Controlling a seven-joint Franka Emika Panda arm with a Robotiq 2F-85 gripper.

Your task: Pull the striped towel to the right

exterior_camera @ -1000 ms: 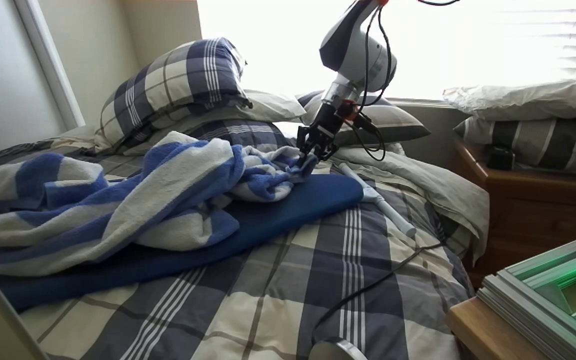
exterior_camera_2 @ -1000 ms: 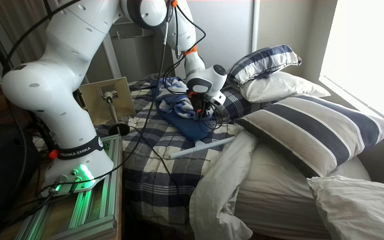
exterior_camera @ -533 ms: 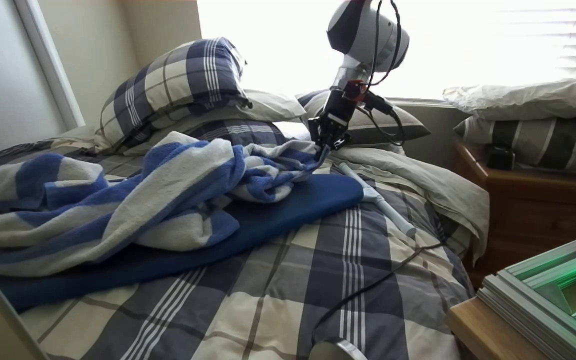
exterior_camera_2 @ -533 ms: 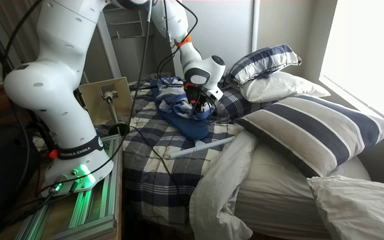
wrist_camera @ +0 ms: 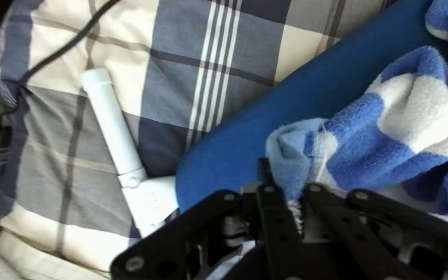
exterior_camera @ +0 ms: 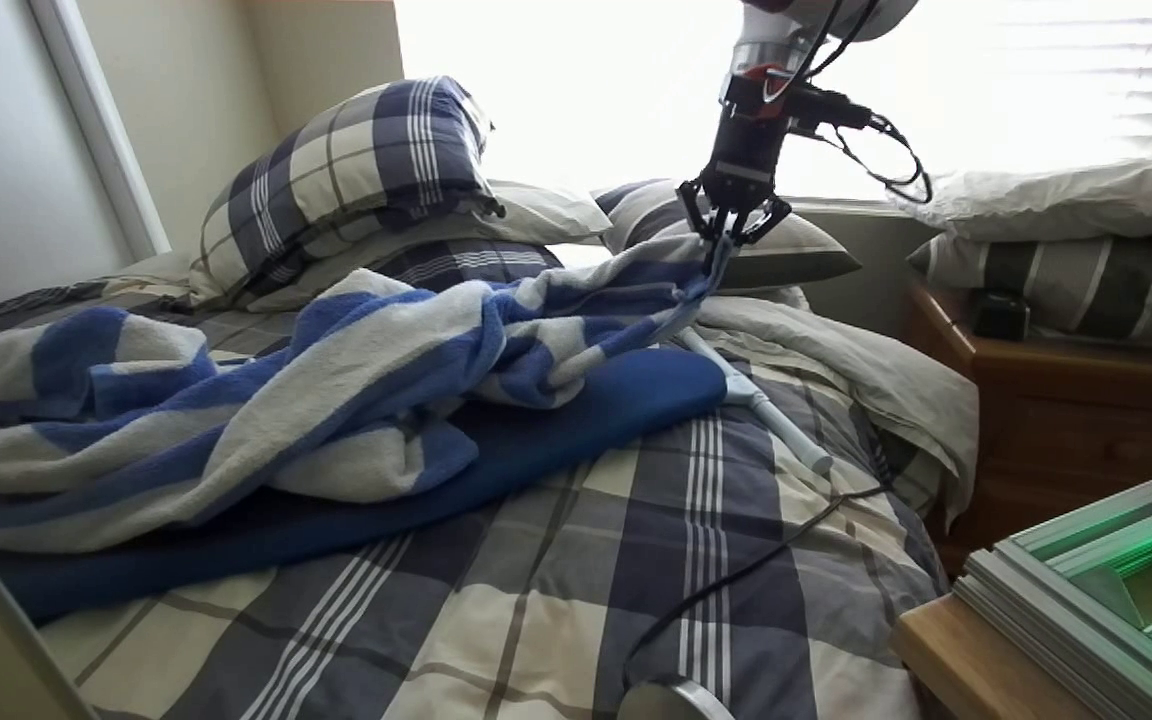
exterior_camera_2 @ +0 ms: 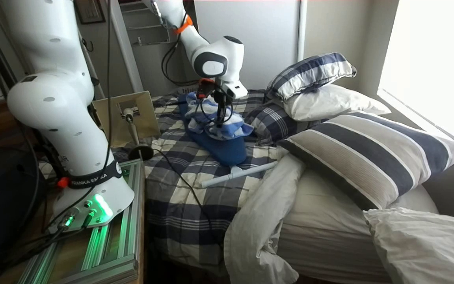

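Note:
The blue and white striped towel (exterior_camera: 366, 385) lies bunched along the blue ironing board (exterior_camera: 626, 395). Both also show in an exterior view, the towel (exterior_camera_2: 237, 128) and the board (exterior_camera_2: 229, 154). My gripper (exterior_camera: 718, 250) is shut on the towel's end and holds it raised above the board's rounded tip, with the cloth stretched up to it. In the wrist view a light blue fold of the towel (wrist_camera: 364, 151) runs between the fingers of the gripper (wrist_camera: 286, 177). The cloth inside the fingers is partly hidden. The rest of the towel rests on the board.
A pale leg bar (exterior_camera: 781, 420) sticks out past the board's tip on the plaid bed cover (exterior_camera: 556, 560). A black cable (exterior_camera: 736, 580) crosses the cover. Pillows (exterior_camera: 346, 160) are piled behind. A wooden nightstand (exterior_camera: 1086, 400) stands beside the bed.
My gripper has moved up and to the right in an exterior view, with the towel's end in it. That end has been drawn up off the board, and the nearby folds have stretched and shifted.

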